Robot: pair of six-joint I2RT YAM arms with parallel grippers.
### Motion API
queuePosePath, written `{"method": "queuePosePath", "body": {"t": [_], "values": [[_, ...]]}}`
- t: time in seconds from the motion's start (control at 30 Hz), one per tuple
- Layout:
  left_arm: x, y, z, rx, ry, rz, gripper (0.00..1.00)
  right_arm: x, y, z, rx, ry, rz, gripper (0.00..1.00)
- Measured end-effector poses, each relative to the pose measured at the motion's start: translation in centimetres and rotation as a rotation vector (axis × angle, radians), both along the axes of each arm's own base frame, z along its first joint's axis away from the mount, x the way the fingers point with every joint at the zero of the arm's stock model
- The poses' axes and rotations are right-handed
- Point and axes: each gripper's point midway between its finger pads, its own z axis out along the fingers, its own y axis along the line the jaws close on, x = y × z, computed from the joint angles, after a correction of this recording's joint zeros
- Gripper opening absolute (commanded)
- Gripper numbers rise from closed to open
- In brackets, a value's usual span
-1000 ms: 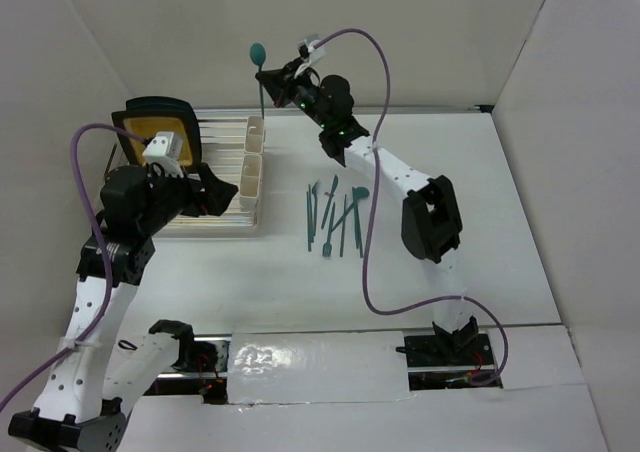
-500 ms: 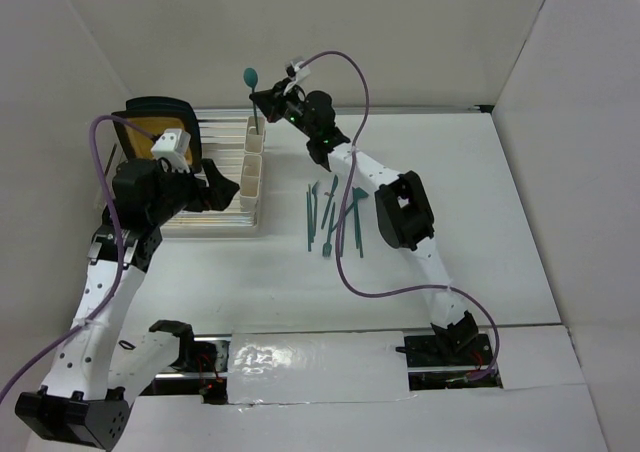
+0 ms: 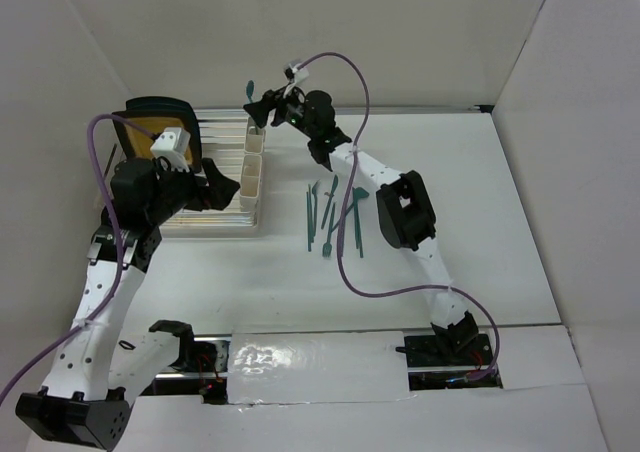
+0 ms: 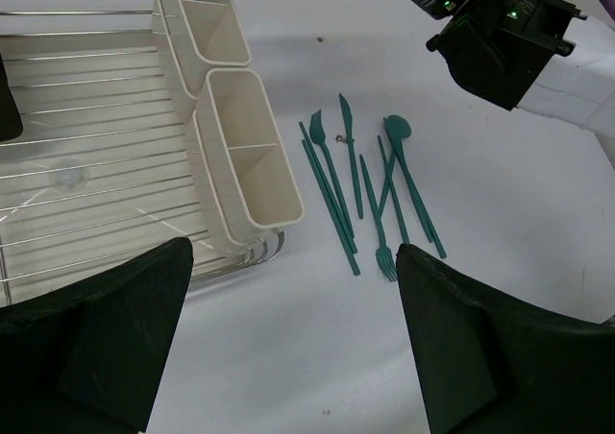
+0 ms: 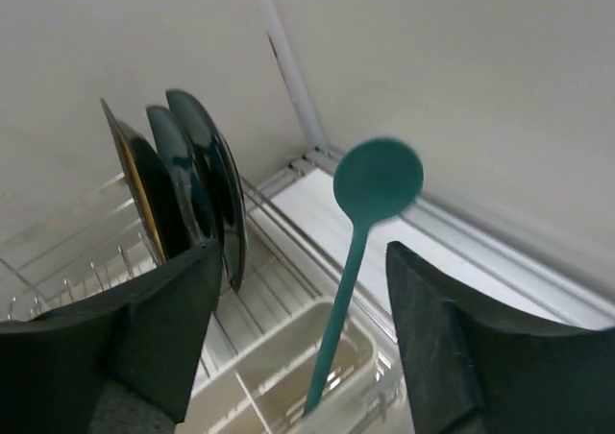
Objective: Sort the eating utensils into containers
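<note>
A teal spoon stands handle-down in the far cream container, bowl up. My right gripper hangs open around it, and neither finger touches it. From above, the spoon pokes out of the far container beside the right gripper. A second container adjoins it. Several teal eating utensils lie loose on the table right of the containers, and the left wrist view shows these utensils too. My left gripper is open and holds nothing, hovering by the nearer container.
The containers hang on the right side of a clear wire-ribbed dish rack. Dark-rimmed plates stand upright at its far left end. White walls close the table at the back and sides. The right arm's purple cable loops over the loose utensils.
My right gripper has opened and let go of the spoon, which has dropped lower into the far container. The left arm has shifted slightly since a second ago.
</note>
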Motion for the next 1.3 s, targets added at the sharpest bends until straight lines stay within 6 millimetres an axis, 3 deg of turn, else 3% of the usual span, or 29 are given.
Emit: {"method": "queuePosePath", "body": {"t": [0.17,0.23,0.33,0.5,0.57,0.67,0.73,0.83,0.93,1.17,1.3], "values": [[-0.5,0.2,0.7,0.014,-0.034,-0.002,1.00,-1.3,-1.5,-2.5,-0.090,0.121,-0.029,0.86],[-0.7,0.2,1.1,0.015,-0.051,-0.002,1.00,-2.6,-2.9,-2.4,-0.128,0.176,-0.056,0.88],[-1.1,0.3,1.7,0.015,-0.074,-0.002,1.00,-5.2,-5.5,0.8,-0.155,0.219,-0.105,0.88],[-1.5,0.3,1.9,0.025,-0.101,-0.008,1.00,-10.2,-12.4,9.8,-0.086,0.235,-0.279,0.85],[-1.5,0.3,1.9,0.030,-0.107,-0.013,1.00,-12.3,-15.8,10.8,-0.042,0.283,-0.362,0.85],[-1.5,0.0,1.8,0.032,-0.107,-0.025,1.00,-14.0,-20.8,7.2,-0.031,0.412,-0.498,0.75],[-1.6,-0.3,1.8,0.032,-0.108,-0.037,1.00,-14.5,-23.1,2.5,-0.076,0.513,-0.579,0.70],[-1.8,-0.7,1.8,0.032,-0.107,-0.050,1.00,-16.3,-25.7,-7.6,-0.231,0.709,-0.670,0.62],[-1.9,-0.9,1.8,0.030,-0.108,-0.057,1.00,-18.3,-26.3,-13.7,-0.358,0.848,-0.681,0.58],[-2.1,-1.0,1.7,0.025,-0.101,-0.063,1.00,-19.1,-25.0,-18.6,-0.461,0.952,-0.663,0.45],[-2.3,-1.0,1.5,0.026,-0.090,-0.063,1.00,-19.6,-24.2,-20.9,-0.514,0.990,-0.651,0.44]]}}
